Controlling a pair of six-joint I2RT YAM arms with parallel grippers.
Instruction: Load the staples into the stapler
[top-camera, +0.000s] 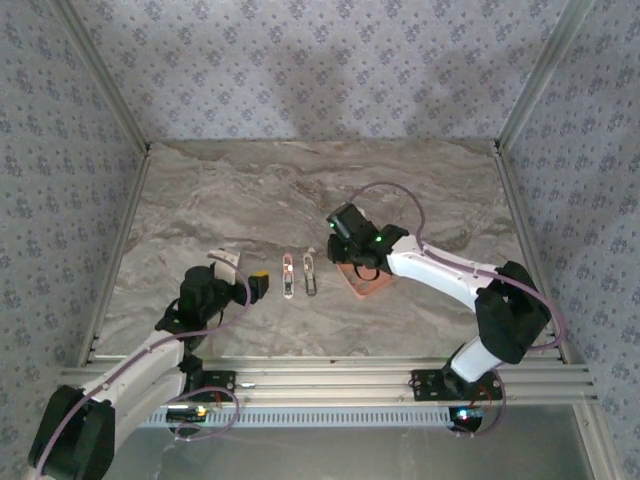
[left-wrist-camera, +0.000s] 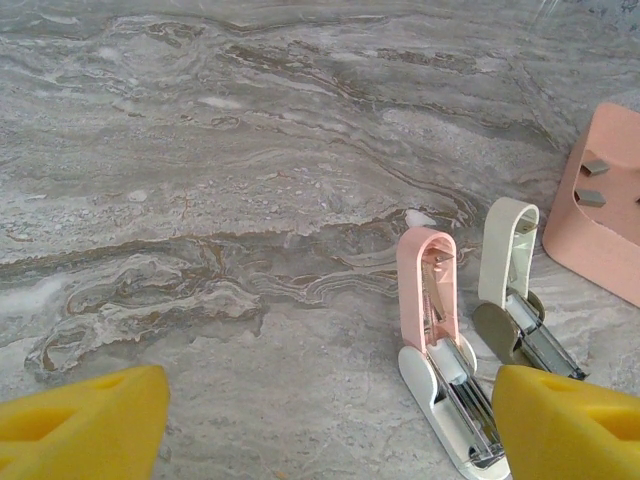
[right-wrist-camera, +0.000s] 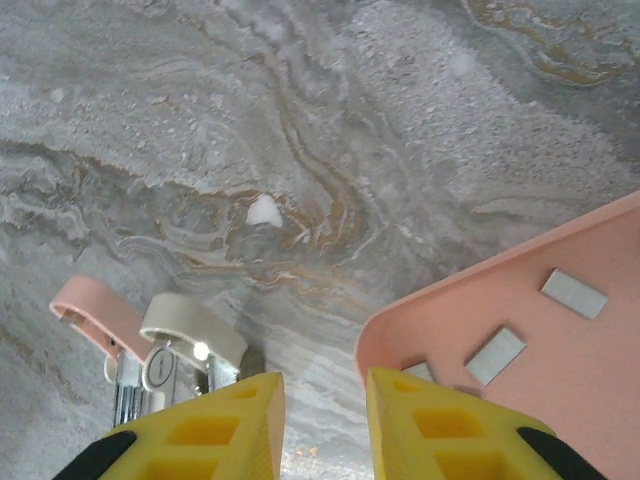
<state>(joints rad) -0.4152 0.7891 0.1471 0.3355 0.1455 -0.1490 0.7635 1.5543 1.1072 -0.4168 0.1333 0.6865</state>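
Two staplers lie side by side near the middle of the marbled surface (top-camera: 250, 190). Both are swung open, lids folded back and metal channels bared. The pink stapler (left-wrist-camera: 428, 290) is on the left and the cream stapler (left-wrist-camera: 507, 250) just beside it on the right; they are close but seem not to touch. Whether either channel holds anything is hard to tell at this sharpness.

To their right sits a pink tray (right-wrist-camera: 600, 390), near the cream stapler yet apart from it. The staples (right-wrist-camera: 573, 294) lie loose inside the tray as short grey strips, flat and apart from one another. Three show in the right wrist view, one of them half hidden behind a finger.

The right claw (right-wrist-camera: 325, 420) hangs over the tray corner nearest the staplers. Its yellow fingers are a narrow gap apart with nothing between them. One finger is above the tray's rim, the other above the bare strip between tray and cream stapler.

The left claw (left-wrist-camera: 330, 425) is low over the surface just left of the staplers, fingers spread wide and empty. In its own view the right finger (left-wrist-camera: 565, 420) covers the lower end of the cream stapler.
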